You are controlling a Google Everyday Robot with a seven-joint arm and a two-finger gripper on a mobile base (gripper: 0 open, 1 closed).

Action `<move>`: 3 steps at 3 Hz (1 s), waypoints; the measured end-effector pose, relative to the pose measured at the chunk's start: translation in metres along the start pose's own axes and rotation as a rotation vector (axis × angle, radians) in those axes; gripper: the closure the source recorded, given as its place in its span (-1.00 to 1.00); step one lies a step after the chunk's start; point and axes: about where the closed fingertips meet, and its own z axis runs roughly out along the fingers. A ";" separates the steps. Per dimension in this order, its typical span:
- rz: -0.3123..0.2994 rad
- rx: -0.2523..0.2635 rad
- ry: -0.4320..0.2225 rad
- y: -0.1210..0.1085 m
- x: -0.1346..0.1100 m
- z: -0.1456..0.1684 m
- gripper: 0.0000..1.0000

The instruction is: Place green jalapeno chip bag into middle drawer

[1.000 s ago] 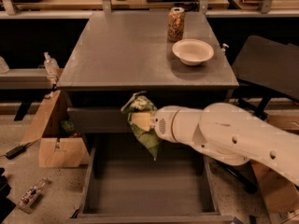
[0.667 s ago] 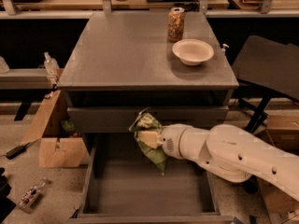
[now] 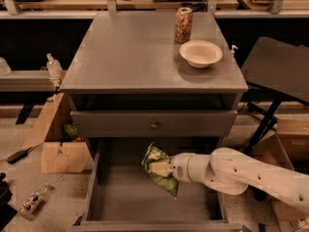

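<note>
"So where was the green jalapeno chip bag when you looked?"

"Hanging below the desk's front edge, a little right of centre, over the open middle drawer. The gripper reached in from the right, its fingers clenched on the bag's middle. The bag was clear of the floor and walls."

"What worried you?"

"It was crinkly foil, puffy and slick, pinched only at one fold. I judged it could slide out crooked or snag on the closed drawer front just above. If let go too far forward, it might have draped over the drawer's front lip and jammed it on closing."

"And the drawer itself?"

"Flat grey painted wood, with a bare floor and straight side walls. Up near the desk's back right corner stood a tall patterned can and a smooth pale bowl, well out of the way."
</note>
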 end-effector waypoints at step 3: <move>0.016 -0.075 0.078 -0.009 0.035 0.055 0.00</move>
